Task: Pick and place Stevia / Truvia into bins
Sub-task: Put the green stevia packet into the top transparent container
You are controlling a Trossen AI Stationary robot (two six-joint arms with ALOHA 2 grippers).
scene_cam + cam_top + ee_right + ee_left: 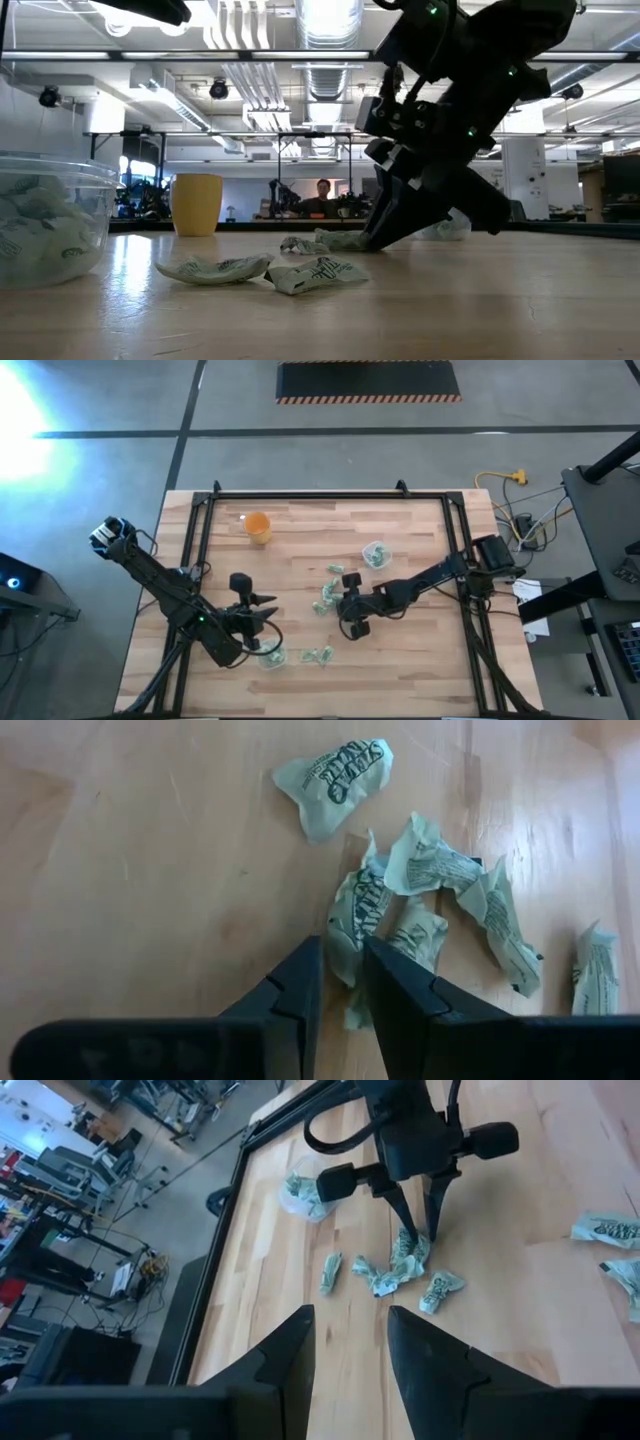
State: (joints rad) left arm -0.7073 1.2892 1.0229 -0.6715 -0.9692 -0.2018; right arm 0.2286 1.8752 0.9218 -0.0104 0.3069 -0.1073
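Pale green sachets [327,598] scattered mid-frame in the high view on the wooden table [420,660], a few more [319,655] lower down beside one clear cup [271,656]. Second cup [376,554], sachets inside, upper right of centre; orange cup [258,527] at upper left. Right gripper [343,982] down on the central cluster, fingers nearly together and a crumpled sachet [362,915] between the tips, not yet pinched. Left gripper [348,1348] at lower left of the high view, by the near cup, fingers apart, holding nothing.
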